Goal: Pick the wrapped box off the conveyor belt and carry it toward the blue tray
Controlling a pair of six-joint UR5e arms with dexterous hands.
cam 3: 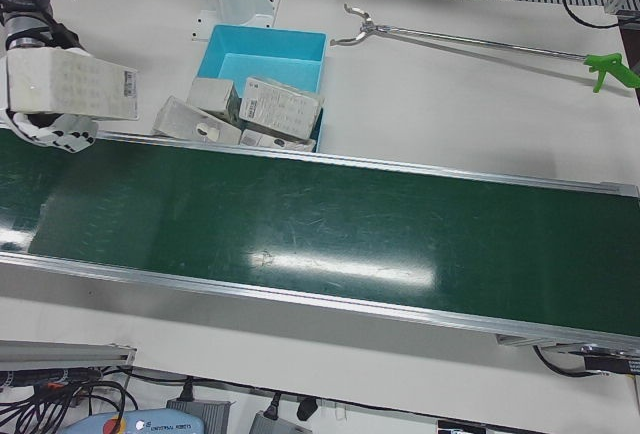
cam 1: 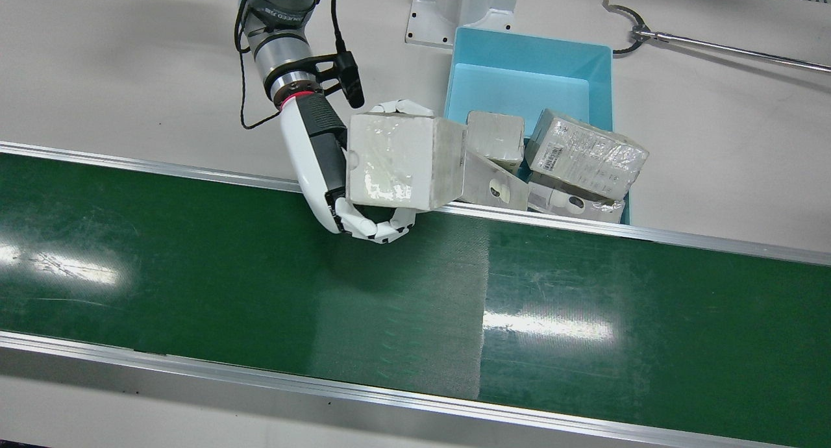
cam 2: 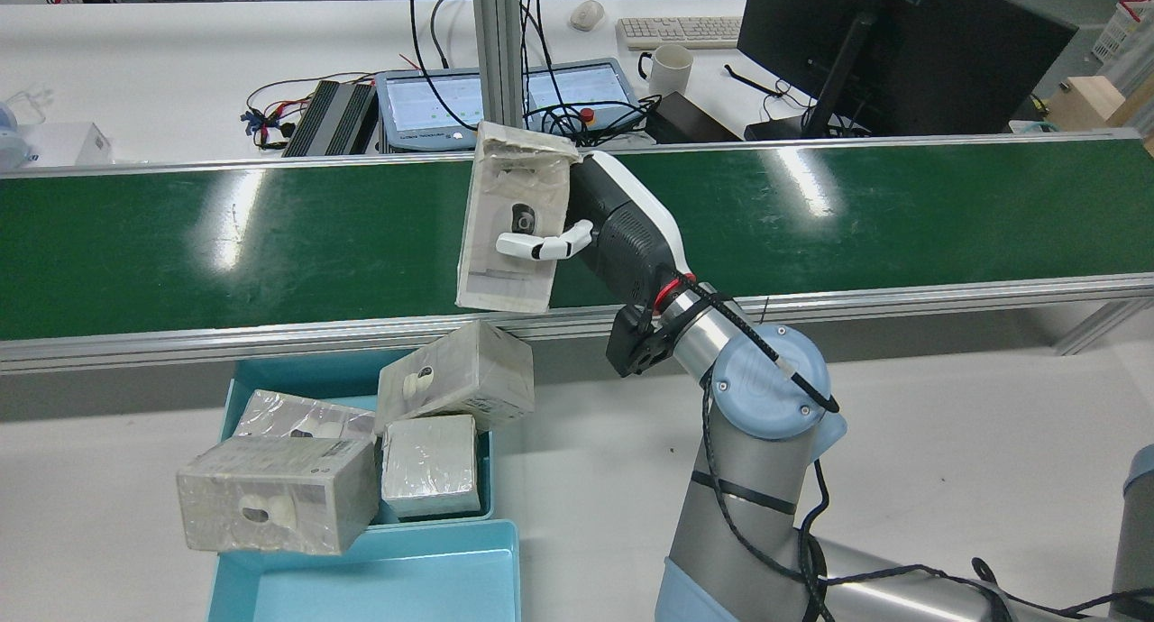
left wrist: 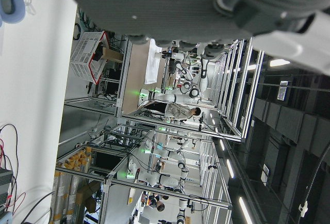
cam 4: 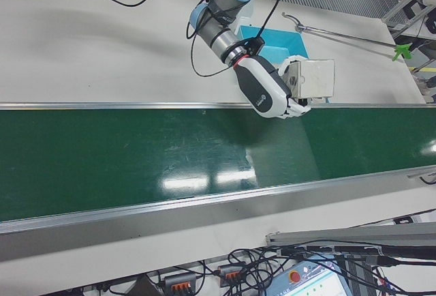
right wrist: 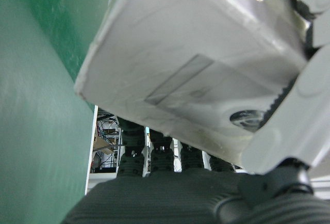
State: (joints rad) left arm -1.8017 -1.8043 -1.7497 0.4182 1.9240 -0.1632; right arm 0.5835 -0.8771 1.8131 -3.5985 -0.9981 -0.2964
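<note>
Right robot hand [cam 1: 337, 175] is wrapped around the wrapped box [cam 1: 399, 161], fingers [cam 1: 380, 227] curled under one edge and over the opposite one, so the box hangs clear of the conveyor belt [cam 1: 260, 286], over its rail nearest the blue tray [cam 1: 529, 78]. That clamp across two faces likely keeps the slick film from slipping. Belt-side tray is already piled with other wrapped boxes [cam 1: 584, 152], some leaning over the rim; the separate tray behind it is bare, so that looks the better drop spot. Left robot hand: only its own camera shows a part of it, it's open and still.
</note>
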